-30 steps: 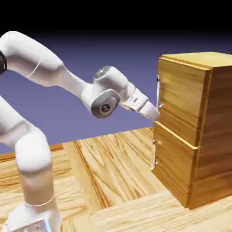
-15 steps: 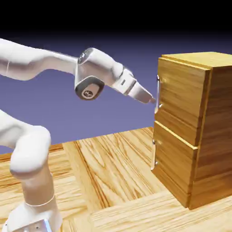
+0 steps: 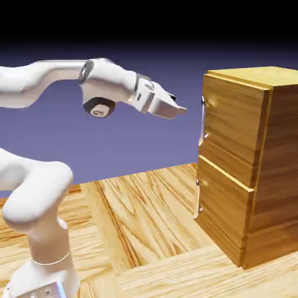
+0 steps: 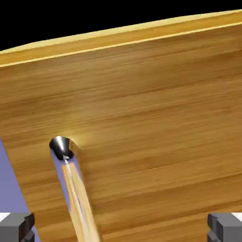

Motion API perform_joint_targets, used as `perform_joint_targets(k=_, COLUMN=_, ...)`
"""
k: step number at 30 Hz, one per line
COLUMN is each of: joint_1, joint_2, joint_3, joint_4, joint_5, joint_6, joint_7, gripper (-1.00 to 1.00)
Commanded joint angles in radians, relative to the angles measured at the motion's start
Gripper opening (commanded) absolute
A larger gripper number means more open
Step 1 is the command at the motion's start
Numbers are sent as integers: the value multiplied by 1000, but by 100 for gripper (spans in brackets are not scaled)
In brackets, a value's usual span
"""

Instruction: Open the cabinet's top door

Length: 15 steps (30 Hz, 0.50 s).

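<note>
The cabinet (image 3: 256, 163) of golden-brown wood stands at the right of the exterior view. Its top door (image 3: 233, 125) carries a slim vertical silver handle (image 3: 202, 119) on its left edge. My gripper (image 3: 179, 109) hangs in the air a short way left of that handle, near its upper end, touching nothing. In the hand view the top door (image 4: 142, 108) fills the picture, and the handle (image 4: 75, 189) runs from its round mount down to the bottom edge at left of centre. Both grey fingertips (image 4: 16, 227) sit far apart at the bottom corners; the gripper (image 4: 121, 229) is open and holds nothing.
Below the top door is the like lower door (image 3: 224, 206) with its own small handle (image 3: 198, 198). The cabinet rests on a wood-grain table (image 3: 145, 221). My arm's elbow and base rise at the lower left of the exterior view.
The gripper has drawn back from the top door's handle, up and to the left, and its hand has levelled out. The door panel has not visibly moved.
</note>
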State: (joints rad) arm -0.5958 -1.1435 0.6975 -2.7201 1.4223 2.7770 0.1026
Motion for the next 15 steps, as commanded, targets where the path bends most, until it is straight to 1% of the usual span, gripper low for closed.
perform_joint_targets(k=1, joint_1=-19, joint_2=-18, joint_3=21, joint_4=3, joint_5=44, joint_6=-8, joint_7=-20, gripper=0)
perform_joint_targets(k=15, joint_1=-279, joint_2=-263, joint_3=320, joint_4=41, joint_5=653, joint_6=-119, joint_7=-293, gripper=0)
